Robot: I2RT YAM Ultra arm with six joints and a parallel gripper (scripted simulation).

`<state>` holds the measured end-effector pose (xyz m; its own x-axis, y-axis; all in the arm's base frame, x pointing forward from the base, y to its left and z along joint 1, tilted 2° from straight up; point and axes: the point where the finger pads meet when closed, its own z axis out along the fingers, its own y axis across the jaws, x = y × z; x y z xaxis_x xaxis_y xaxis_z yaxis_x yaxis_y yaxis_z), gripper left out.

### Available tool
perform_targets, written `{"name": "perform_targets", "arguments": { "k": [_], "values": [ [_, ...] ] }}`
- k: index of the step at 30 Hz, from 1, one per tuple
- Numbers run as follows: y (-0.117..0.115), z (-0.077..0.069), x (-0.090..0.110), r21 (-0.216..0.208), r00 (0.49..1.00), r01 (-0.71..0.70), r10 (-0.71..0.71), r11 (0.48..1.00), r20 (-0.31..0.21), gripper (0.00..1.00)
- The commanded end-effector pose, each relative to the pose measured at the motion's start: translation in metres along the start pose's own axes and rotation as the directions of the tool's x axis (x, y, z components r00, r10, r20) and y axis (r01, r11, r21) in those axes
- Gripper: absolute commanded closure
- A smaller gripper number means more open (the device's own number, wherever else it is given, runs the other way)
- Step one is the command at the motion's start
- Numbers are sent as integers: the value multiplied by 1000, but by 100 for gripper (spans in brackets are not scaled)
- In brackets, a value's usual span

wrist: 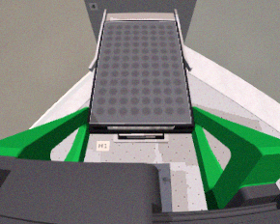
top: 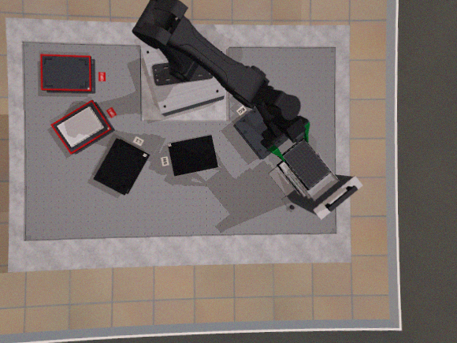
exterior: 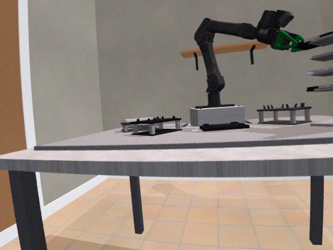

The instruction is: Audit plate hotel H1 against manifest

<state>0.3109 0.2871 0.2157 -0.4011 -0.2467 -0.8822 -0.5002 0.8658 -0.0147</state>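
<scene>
My gripper (top: 295,150) (exterior: 302,45) (wrist: 140,113) is shut on the front end of a dark grey 96-well plate (top: 309,164) (wrist: 140,72), one finger on each long side. The plate lies wells up, in line with the top shelf of hotel H1 (top: 358,183), between its side guides; a narrow strip shows behind it. Its front face has a pale strip with no readable text. In the exterior view, below it, one shelf (exterior: 322,57) looks bare, and the lower two carry a pale plate (exterior: 322,71) and a dark-ended plate (exterior: 316,87). A white plate (top: 80,127) lies in the lower red quarantine nest (top: 72,150).
The other red nest (top: 66,72) at the upper left is empty. Black nests L1 (top: 121,166) and N6 (top: 193,155) are empty. Nest RG (top: 252,132) is partly under my arm, beside H1. H1's handle (top: 342,198) stands at its far end.
</scene>
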Motion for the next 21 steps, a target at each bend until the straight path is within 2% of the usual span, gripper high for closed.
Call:
{"name": "perform_targets", "arguments": {
  "k": [1,7,8,21],
  "values": [
    [0,-1,-7,-2,1000,-2,2,1000,19,14],
    [0,2,-8,-2,1000,-2,2,1000,20,14],
    [0,2,-7,-2,1000,-2,2,1000,19,0],
    [0,2,-7,-2,1000,-2,2,1000,19,0]
  ]
}}
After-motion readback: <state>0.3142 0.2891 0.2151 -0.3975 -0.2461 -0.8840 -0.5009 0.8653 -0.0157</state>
